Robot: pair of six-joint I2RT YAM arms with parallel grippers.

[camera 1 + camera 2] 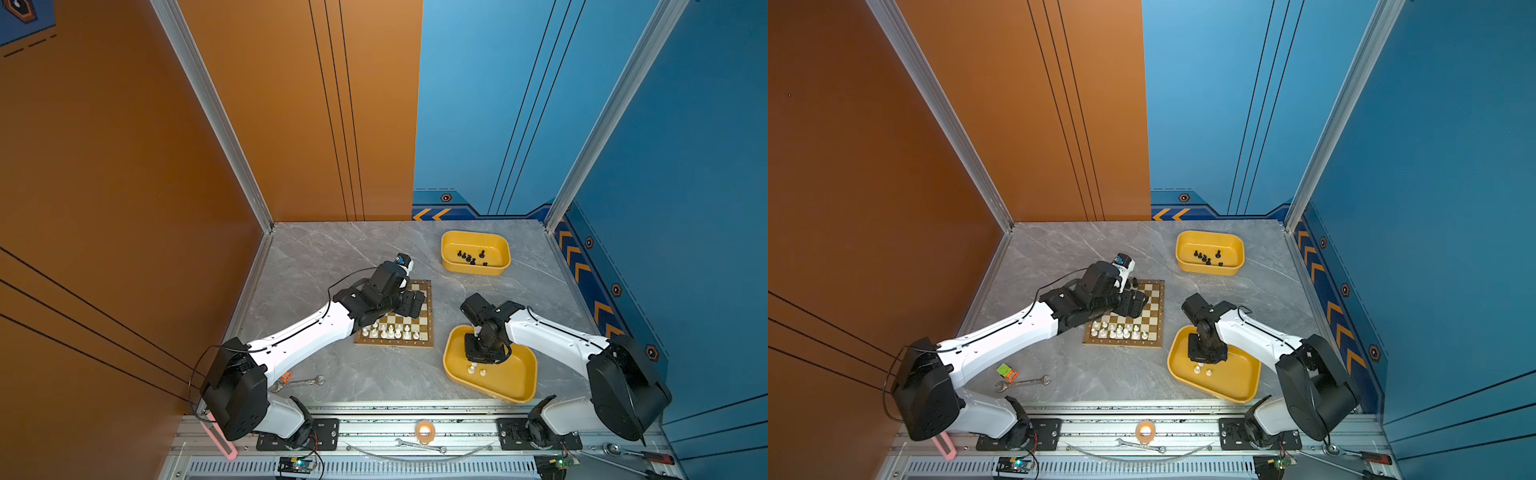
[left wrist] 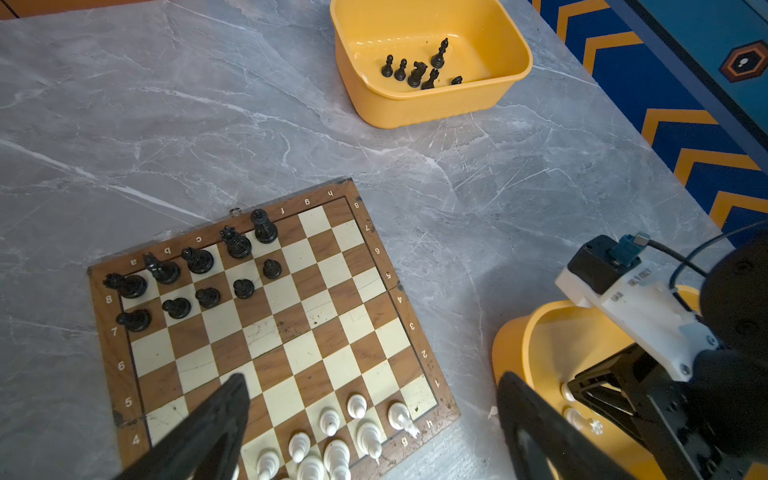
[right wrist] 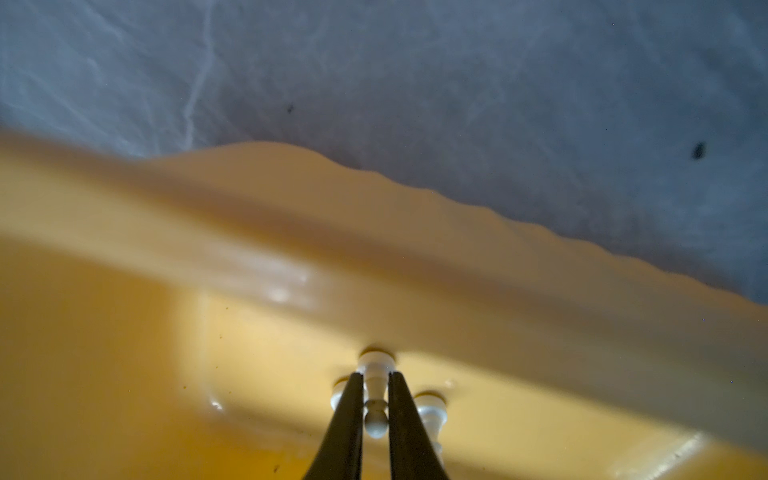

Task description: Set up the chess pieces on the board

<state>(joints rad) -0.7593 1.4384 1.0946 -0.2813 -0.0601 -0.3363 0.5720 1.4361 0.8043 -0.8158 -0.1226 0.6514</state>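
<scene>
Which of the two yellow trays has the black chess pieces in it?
The far tray, beyond the board, holds the black pieces. The near tray has white ones, and the right gripper is shut on a white piece.

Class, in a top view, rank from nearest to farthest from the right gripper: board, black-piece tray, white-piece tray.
1. White-piece tray: front right; the right gripper is inside it, gripping a pawn.
2. Board: middle, to the gripper's left.
3. Black-piece tray: back right, farthest.
</scene>
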